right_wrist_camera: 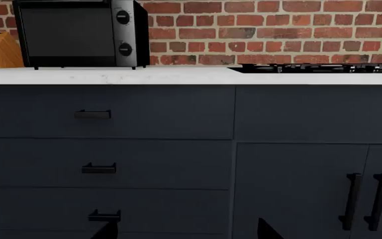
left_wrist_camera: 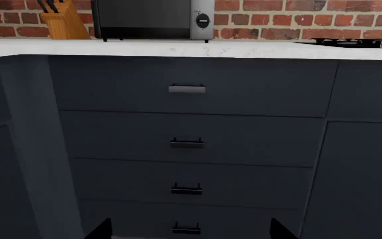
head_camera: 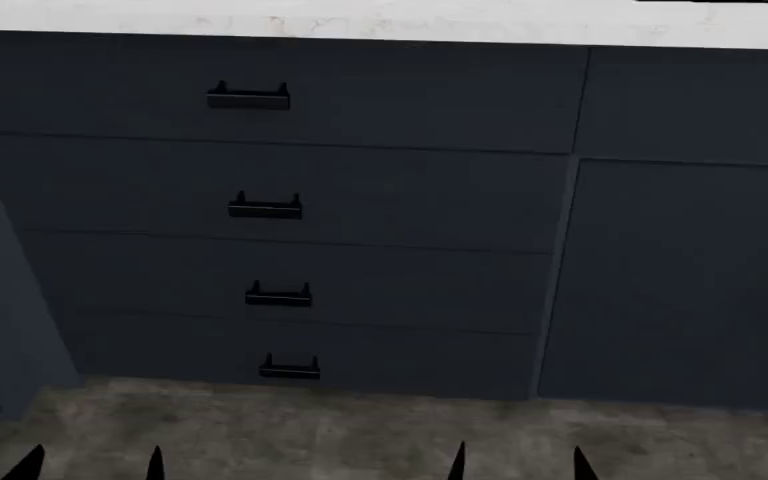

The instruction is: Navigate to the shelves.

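Observation:
No shelves are in view in any frame. I face a bank of dark blue drawers [head_camera: 277, 200] at close range. My left gripper [head_camera: 91, 468] shows only as two black fingertips [left_wrist_camera: 101, 230] set wide apart at the picture's edge; it is open and holds nothing. My right gripper [head_camera: 518, 466] looks the same, its fingertips [right_wrist_camera: 266, 230] spread apart, open and empty. Both grippers are held at about countertop height in front of the drawers.
A white countertop [right_wrist_camera: 177, 75] carries a toaster oven [right_wrist_camera: 78, 32], a wooden knife block [left_wrist_camera: 63, 22] and a black stove [right_wrist_camera: 324, 67] against a red brick wall [right_wrist_camera: 277, 30]. Right of the drawers is a cabinet with two vertical handles [right_wrist_camera: 365, 201]. Grey stone floor [head_camera: 357, 435] lies below.

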